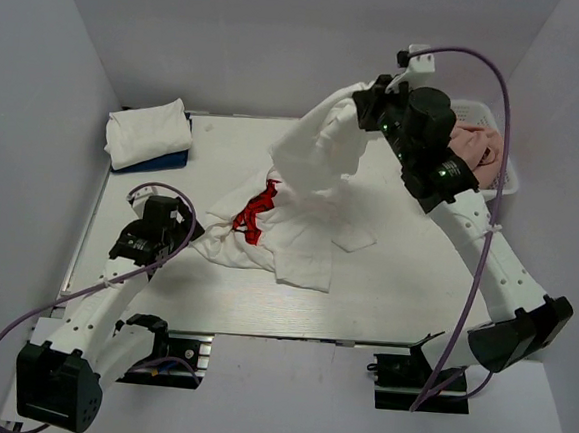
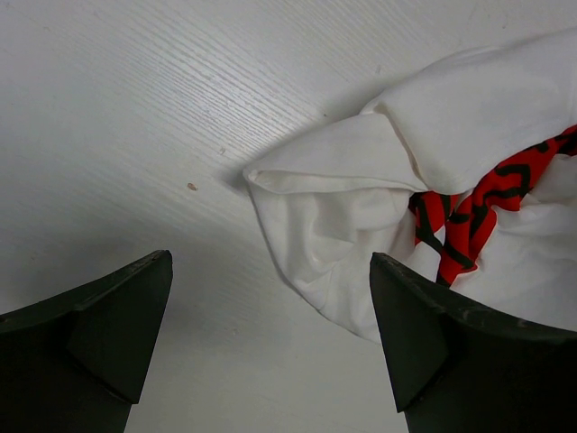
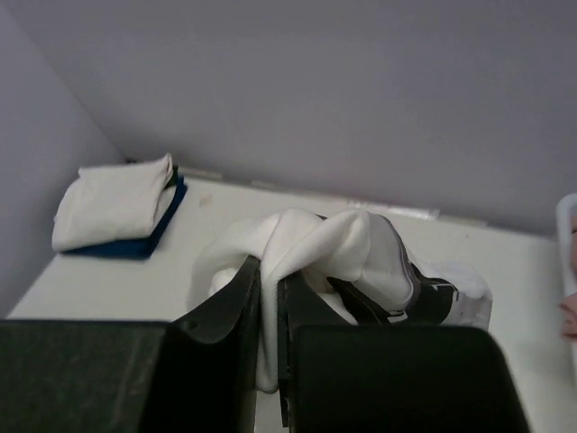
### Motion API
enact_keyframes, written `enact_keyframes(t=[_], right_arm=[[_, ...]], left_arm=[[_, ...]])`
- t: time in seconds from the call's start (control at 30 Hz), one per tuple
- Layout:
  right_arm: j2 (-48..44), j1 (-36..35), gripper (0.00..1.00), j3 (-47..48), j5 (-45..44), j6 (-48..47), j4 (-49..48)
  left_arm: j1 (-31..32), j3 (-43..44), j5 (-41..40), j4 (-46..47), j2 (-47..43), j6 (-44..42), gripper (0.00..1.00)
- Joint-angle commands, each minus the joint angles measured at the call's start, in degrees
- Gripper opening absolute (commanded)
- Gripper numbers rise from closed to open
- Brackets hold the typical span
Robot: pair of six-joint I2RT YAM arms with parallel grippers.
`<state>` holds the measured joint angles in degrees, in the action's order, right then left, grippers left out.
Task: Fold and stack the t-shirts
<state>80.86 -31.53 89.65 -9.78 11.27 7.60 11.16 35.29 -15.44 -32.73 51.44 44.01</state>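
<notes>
A white t-shirt with a red print (image 1: 299, 227) lies crumpled mid-table. My right gripper (image 1: 367, 102) is shut on another white t-shirt, with a black print, and the white cloth (image 3: 306, 244) is pinched between its fingers. My left gripper (image 1: 190, 231) is open and empty, low over the table just left of the shirt's near edge (image 2: 334, 225); the red and black print (image 2: 478, 203) shows beside it. A folded white tee (image 1: 148, 131) lies on a folded blue one (image 1: 169, 159) at the back left. A dusty-pink tee (image 1: 475, 151) sits in the basket.
A white lattice basket (image 1: 504, 173) stands at the back right by the right arm. The folded stack (image 3: 117, 203) also shows in the right wrist view. Grey walls close in the table (image 1: 394, 295) on three sides.
</notes>
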Motion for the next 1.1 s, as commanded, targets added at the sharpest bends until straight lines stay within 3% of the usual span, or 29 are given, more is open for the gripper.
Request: enact_keyframes(t=[0.0,0.27,0.43,0.63,0.73,0.77,0.87,0.9,1.07], right_arm=[[1.1,1.0,0.00,5.8,-7.3,-3.0,-1.5],[8.7,6.1,0.00,17.3,-29.7,-11.0,-11.4],[15.7,11.7,0.00,30.0,-35.8,-21.3,-18.3],[22.1,19.1,0.00,30.2,-40.1,-32.2,-24.5],[22.7,25.1,0.00,23.3,-37.1,-25.9,-22.8],[22.8,26.2,0.00,21.9,-35.4,-19.1,-18.9],[23.7,29.4,0.00,11.7,-26.6,-14.4,-15.4],[24.2,30.8,0.00,10.3,-25.6,-8.9,-15.2],[29.9,32.9,0.00,4.4,-16.7,-0.8,-8.3]], left_arm=[[0.1,2.4,0.0,-0.6,0.5,0.4,1.00],[0.1,2.4,0.5,-0.6,1.0,0.4,1.00],[-0.4,3.5,0.0,-1.1,2.7,0.4,1.00],[-0.4,6.0,-0.6,-3.6,6.3,1.4,1.00],[-1.0,6.6,-1.3,-4.1,8.1,2.1,1.00],[-1.0,6.6,-1.3,-4.1,8.1,2.1,1.00],[-1.0,7.2,-2.0,-5.3,10.5,3.0,1.00],[-1.0,7.7,-2.0,-5.3,11.0,3.0,1.00],[-1.0,8.2,-2.5,-6.6,13.5,3.5,1.00]])
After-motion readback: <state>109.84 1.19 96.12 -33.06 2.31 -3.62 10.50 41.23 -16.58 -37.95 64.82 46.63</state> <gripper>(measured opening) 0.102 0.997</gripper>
